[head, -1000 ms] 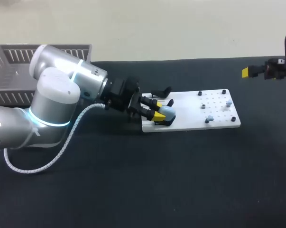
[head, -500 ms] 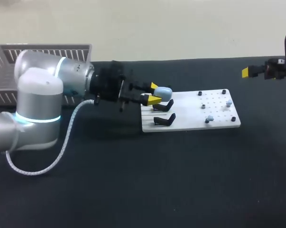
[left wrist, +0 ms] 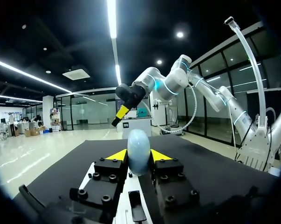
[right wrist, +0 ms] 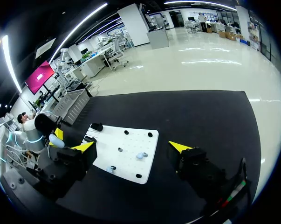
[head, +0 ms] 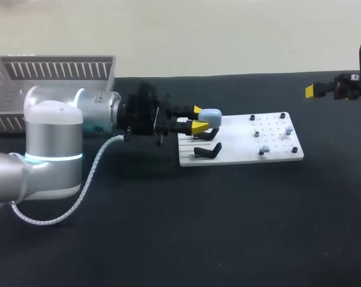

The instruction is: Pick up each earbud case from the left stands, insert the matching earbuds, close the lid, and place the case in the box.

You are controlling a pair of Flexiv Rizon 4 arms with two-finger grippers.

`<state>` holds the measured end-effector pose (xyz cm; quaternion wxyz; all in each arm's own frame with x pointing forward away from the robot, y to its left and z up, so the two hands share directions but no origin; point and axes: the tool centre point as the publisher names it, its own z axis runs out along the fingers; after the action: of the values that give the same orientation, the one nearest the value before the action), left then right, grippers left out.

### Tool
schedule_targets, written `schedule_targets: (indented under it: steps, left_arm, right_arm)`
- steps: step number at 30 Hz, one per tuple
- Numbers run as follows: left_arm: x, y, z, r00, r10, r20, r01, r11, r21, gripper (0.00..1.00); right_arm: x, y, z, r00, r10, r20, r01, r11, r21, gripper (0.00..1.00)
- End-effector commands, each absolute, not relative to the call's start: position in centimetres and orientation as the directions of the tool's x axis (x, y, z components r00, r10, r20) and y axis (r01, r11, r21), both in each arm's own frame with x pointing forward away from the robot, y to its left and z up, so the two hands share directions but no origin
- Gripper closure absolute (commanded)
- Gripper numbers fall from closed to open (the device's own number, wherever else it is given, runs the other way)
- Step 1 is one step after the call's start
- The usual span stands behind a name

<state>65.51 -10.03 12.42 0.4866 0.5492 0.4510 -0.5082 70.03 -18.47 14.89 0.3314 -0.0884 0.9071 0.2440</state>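
**Left gripper** [left wrist: 138,157]: you have it closed to a narrow gap on the pale blue earbud case [left wrist: 138,150], with one yellow tip against each flank. The head view shows the case held clear of the table, above the left end of the white board [head: 234,146] and over the black stands [head: 211,150]. Neither stand shows a case.

**Right gripper** [right wrist: 131,147]: the fingers are spread wide with nothing between them. It hangs out at the table's right side, well apart from the board.

**Handling (judgement):**
- The case looks like a small, smooth, egg-shaped shell of hard plastic, so it is likely light and stiff.
- Its glossy curve is the hazard, because a pinch on a rounded flank can let it squirt forward or twist between the tips.
- Your present hold lies across the two broad flanks, with the rounded end projecting ahead of the fingers.
- Hold the body rather than the lid, so that the case stays held even if the lid swings open.
- I cannot make out the seam or hinge, and no open lid shows.
- Use moderate pressure only.

**Other items:**
- Two pale blue earbuds [head: 264,147] sit among the pegs on the board's right half. They are tiny and probably slippery, so take them at the fingertips.
- The grey box [head: 48,72] stands at the table's far left, behind your left arm.
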Motion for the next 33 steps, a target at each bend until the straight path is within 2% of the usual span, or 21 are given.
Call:
schedule_targets:
  steps: [1, 13, 24, 33]
  left_arm:
    - [65.3, -10.1, 12.5, 0.081, -0.009, -0.997, 0.990, -0.116, 0.081, 1.00]
    - [65.2, -10.2, 12.6, 0.078, -0.026, -0.997, 0.989, -0.121, 0.081, 1.00]
    - [65.2, -10.2, 12.6, 0.078, -0.026, -0.997, 0.989, -0.121, 0.081, 1.00]
    - [65.2, -10.2, 12.6, 0.078, -0.026, -0.997, 0.989, -0.121, 0.081, 1.00]
  right_arm:
    - [70.0, -18.5, 14.9, -0.765, 0.001, -0.644, -0.322, 0.866, 0.383, 0.00]
    - [70.0, -18.5, 14.9, -0.765, 0.001, -0.644, -0.322, 0.866, 0.383, 0.00]
    - [63.3, -14.8, 16.6, -0.708, -0.098, -0.699, -0.463, 0.812, 0.356, 0.00]
    - [59.0, -9.9, 16.2, -0.680, -0.201, -0.705, -0.549, 0.777, 0.308, 0.00]
